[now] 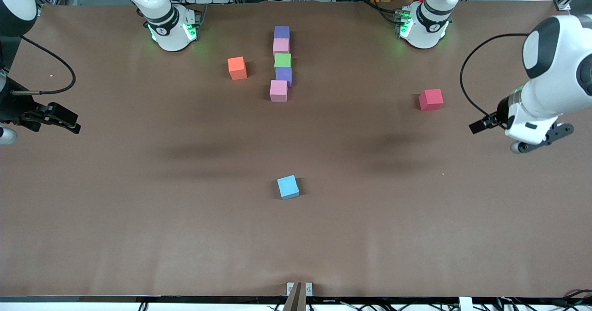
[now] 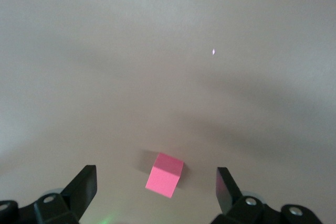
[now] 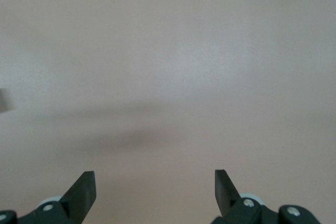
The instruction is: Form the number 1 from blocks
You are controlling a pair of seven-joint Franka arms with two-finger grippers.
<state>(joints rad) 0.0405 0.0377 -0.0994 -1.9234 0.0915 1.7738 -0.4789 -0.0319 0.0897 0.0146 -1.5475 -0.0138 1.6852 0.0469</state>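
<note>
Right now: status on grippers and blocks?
Left gripper open over red block. Right gripper open, waiting. Five-block column stands; nothing in the way.

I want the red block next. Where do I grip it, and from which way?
Grip the red block across two opposite flat side faces, coming straight down from above. It is a small cube sitting flat on the table, alone with bare space all round. The left gripper has its jaws open with this block in its view, probably the handier one.

Cut off at each wrist view's lower edge: left gripper (image 2: 156, 169) and right gripper (image 3: 155, 172), only black fingertips showing. Cropped and unidentifiable: pale grey patch (image 3: 3, 99). Too small to tell: white speck (image 2: 213, 52) on the brown matte table (image 2: 131, 51).
</note>
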